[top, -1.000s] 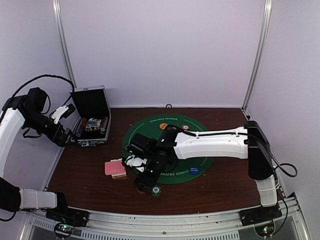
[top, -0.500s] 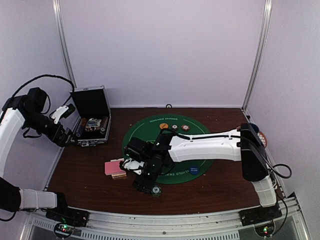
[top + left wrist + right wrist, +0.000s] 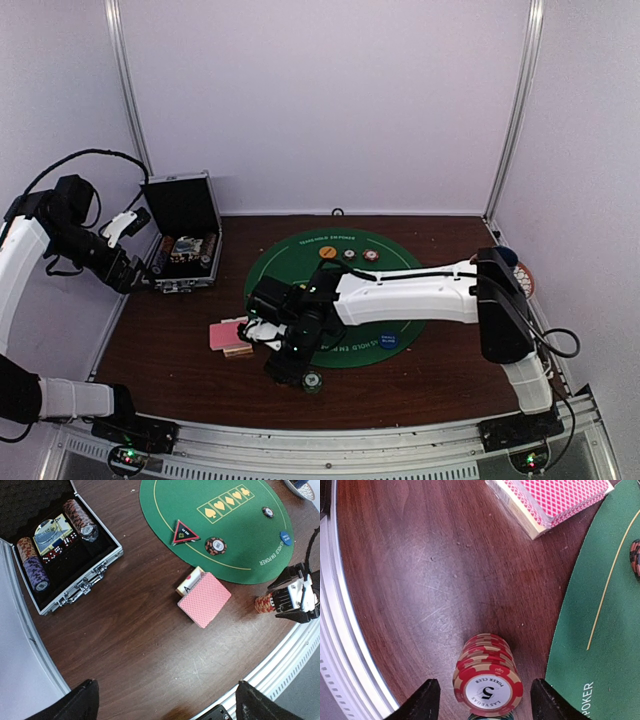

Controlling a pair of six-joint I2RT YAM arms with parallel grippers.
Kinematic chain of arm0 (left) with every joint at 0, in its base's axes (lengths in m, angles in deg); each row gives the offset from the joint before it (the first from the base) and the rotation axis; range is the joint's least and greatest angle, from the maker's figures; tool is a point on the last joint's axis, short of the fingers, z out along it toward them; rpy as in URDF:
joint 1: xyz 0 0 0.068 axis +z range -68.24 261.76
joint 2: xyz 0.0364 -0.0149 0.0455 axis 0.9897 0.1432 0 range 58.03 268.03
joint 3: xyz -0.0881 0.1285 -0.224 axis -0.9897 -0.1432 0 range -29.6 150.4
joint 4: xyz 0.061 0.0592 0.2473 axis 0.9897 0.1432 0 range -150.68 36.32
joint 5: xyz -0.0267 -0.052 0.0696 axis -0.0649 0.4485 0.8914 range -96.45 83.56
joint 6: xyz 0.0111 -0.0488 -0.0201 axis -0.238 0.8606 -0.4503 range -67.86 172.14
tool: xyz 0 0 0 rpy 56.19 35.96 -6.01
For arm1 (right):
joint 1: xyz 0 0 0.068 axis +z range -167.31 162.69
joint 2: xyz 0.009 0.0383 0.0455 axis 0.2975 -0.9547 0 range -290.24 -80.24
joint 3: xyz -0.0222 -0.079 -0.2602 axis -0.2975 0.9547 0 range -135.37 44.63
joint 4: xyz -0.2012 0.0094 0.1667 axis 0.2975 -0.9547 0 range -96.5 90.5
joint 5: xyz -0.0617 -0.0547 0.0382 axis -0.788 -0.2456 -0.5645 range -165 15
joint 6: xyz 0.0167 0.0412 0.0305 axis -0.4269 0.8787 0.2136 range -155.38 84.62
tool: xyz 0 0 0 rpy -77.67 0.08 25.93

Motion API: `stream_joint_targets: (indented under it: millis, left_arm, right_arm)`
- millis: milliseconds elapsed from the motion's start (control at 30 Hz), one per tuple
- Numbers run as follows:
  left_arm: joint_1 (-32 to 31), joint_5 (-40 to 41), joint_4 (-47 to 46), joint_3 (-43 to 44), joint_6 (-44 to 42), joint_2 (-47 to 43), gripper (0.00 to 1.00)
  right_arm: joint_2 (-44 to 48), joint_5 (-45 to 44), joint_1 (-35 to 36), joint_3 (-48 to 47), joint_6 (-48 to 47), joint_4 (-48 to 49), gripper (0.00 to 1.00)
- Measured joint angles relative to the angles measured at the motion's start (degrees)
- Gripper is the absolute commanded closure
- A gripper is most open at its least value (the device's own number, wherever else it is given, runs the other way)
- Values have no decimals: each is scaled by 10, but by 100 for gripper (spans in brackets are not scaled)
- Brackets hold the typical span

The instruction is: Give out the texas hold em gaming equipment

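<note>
Stack of red-and-cream chips (image 3: 487,677) stands between the right gripper's (image 3: 486,702) spread fingers, with bare wood showing on either side, so nothing is grasped. The top chip reads "LAS VEGAS POKER CLUB" around a "5". Ahead of those fingers lies the pink-backed deck (image 3: 555,500). On the right in the wrist view is the green mat (image 3: 600,630), with "POKER" printed on its margin. The left gripper (image 3: 167,705) hangs released and empty, with the deck, an "A" card (image 3: 189,581) and the open case (image 3: 75,587) ahead of it.
</note>
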Motion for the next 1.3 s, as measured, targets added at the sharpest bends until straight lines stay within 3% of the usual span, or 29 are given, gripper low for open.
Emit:
stream_joint_targets:
  millis: [300, 833, 1300]
  left_arm:
    - [0, 0, 0, 2, 0, 0, 2]
    - [0, 1, 0, 6, 0, -2, 2]
    - [0, 2, 0, 6, 0, -2, 3]
  right_arm:
    - [-9, 0, 1, -7, 0, -1, 48]
    - [-9, 0, 1, -9, 0, -1, 81]
    - [-7, -37, -26, -77, 8, -13, 90]
